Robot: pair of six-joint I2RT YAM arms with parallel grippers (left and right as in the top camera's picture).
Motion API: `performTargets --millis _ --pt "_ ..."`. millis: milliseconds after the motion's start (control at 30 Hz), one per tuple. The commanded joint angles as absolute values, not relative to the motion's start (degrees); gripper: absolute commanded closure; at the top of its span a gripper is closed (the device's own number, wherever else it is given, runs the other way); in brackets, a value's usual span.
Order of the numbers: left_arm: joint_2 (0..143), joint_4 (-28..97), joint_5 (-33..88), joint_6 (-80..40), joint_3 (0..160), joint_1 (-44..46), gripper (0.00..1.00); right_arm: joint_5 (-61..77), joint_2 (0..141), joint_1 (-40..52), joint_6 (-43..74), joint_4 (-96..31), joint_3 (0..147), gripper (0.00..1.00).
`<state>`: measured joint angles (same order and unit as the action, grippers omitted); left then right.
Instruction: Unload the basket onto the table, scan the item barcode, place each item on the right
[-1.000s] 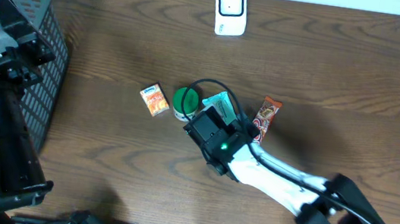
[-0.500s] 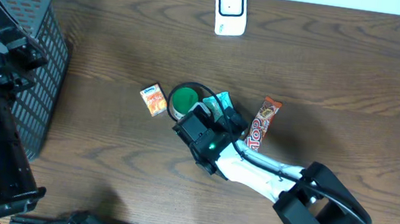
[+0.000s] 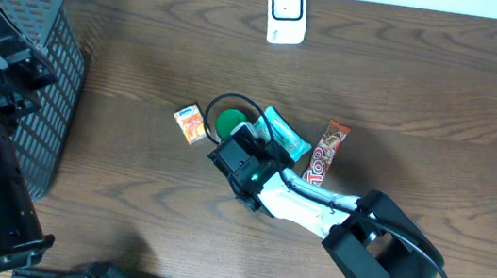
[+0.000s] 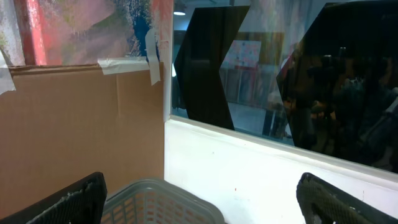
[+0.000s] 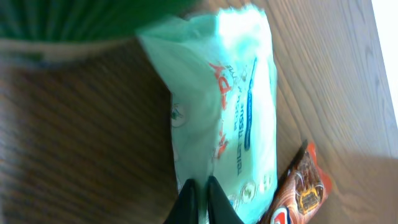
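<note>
The surface point(image 3: 444, 97) lies bare to the far right; the basket point(image 3: 49, 58) crowds its left edge, my left jaws above it wide open, empty; the scanner point(image 3: 286, 13) stands far, centre. Pick-up step, I judge: right jaws shut at the edge of the tissue pack point(image 5: 230, 106), mid-surface between tub point(image 3: 229, 120) and chocolate bar point(image 3: 328, 151); whether wrapper is caught I cannot tell. Next, lift and carry it straight to the scanner.

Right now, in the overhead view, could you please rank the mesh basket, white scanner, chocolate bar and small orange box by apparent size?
1. mesh basket, by far the largest
2. white scanner
3. chocolate bar, about as long as the scanner but narrower
4. small orange box
</note>
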<state>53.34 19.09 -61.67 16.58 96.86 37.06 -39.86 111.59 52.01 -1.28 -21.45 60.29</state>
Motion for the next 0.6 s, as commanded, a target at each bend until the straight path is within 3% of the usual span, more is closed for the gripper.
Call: performTargets --millis 0,433,500,567 --pt "52.93 18.98 -62.43 17.32 96.49 36.93 0.02 -32.84 115.63 51.81 -1.41 -25.96 55.88 0.99" --pt "52.93 19.03 -62.43 17.32 96.49 36.93 0.02 -25.28 92.2 51.83 -0.56 -31.14 56.25 0.98" --pt "52.93 19.03 -62.43 17.32 96.49 36.93 0.02 -20.71 88.95 51.29 1.1 -30.7 56.25 0.91" --pt "52.93 19.03 -62.43 17.32 96.49 36.93 0.02 -16.4 86.8 50.19 3.2 -30.37 56.25 0.72"
